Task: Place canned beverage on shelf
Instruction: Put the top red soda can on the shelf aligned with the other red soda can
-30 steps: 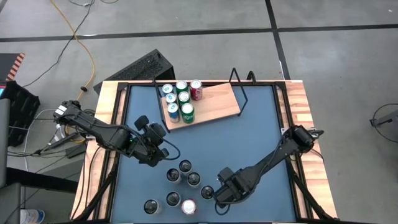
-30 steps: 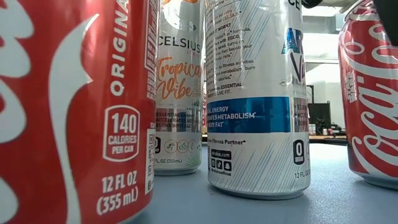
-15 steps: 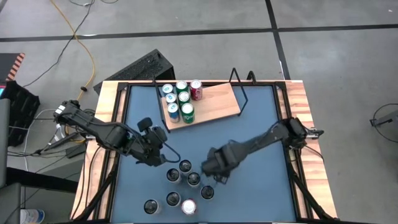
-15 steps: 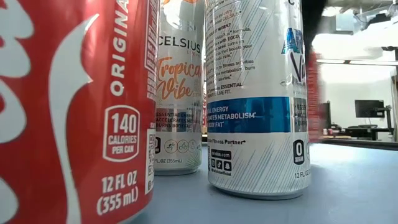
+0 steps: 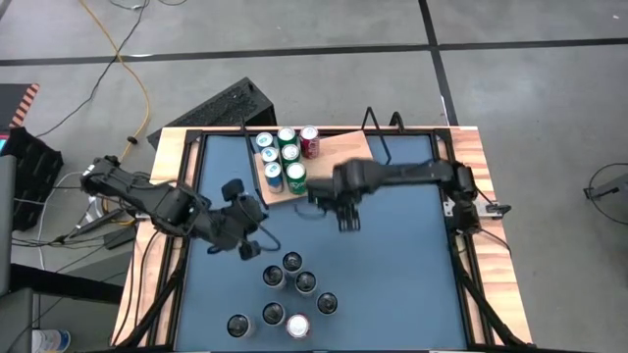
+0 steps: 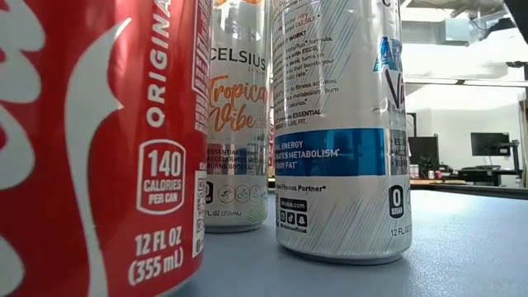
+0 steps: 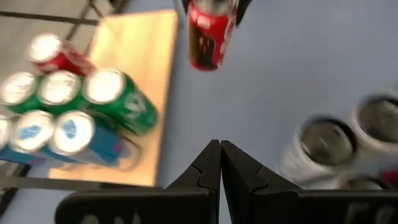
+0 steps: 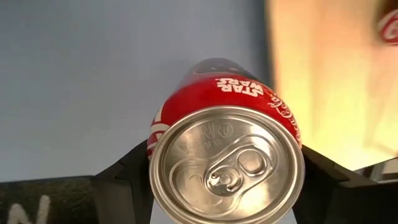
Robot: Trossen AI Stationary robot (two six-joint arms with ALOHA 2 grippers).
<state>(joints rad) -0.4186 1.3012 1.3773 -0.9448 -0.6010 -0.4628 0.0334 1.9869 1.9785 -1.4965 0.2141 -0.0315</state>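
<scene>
Right gripper [image 8: 227,180] aloft — clasping red can [image 8: 227,124].

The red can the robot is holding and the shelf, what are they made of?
The red can in the right gripper looks like thin metal, likely aluminium: its top is shiny bare silver with a pull tab, and its side is glossy red paint. The shelf looks like pale matte wood, though its grain is too faint to be sure, inside a thin black wire frame.

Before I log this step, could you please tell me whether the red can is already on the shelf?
Not yet. The right claw holds the red can above the blue table, beside the shelf.
</scene>
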